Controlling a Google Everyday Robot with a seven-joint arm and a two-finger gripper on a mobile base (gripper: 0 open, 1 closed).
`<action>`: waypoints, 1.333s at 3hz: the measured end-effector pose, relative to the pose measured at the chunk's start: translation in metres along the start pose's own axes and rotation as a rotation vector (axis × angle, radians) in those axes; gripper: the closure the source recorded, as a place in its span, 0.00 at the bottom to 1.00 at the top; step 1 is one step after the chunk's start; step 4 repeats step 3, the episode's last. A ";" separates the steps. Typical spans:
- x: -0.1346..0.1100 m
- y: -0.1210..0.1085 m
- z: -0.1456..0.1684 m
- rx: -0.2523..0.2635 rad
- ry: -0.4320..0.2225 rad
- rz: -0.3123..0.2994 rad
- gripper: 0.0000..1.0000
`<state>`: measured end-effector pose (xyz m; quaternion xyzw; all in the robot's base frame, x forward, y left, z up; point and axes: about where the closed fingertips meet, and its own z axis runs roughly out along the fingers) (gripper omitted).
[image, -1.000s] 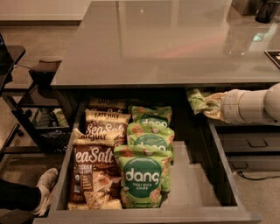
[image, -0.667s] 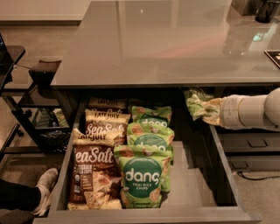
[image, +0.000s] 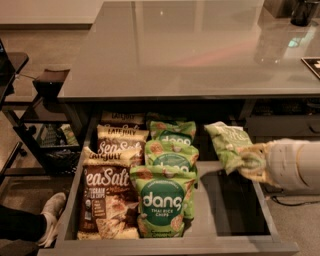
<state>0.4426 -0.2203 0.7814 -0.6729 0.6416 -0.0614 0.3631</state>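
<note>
A light green chip bag hangs in the air over the right side of the open drawer. My gripper is shut on the bag's lower right part, and the white arm comes in from the right edge. In the drawer's middle stands a row of green Dang Thai rice chips bags. Left of them stands a row of brown Late July sea salt chip bags. The held bag is just right of the rearmost green bags, apart from them.
A grey glossy countertop overhangs the drawer's back. The drawer's right part holds no bags. A black cart stands left of the counter. A person's white shoe rests on the floor by the drawer's left wall. Dark objects sit at the counter's far right corner.
The arm has carried the green bag toward the camera and a little left, from beyond the drawer's right wall to over the drawer's right side.
</note>
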 end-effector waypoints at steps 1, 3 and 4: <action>-0.017 -0.006 -0.056 0.042 -0.013 -0.040 1.00; -0.049 -0.067 -0.097 0.119 -0.067 -0.150 1.00; -0.049 -0.067 -0.097 0.119 -0.067 -0.150 1.00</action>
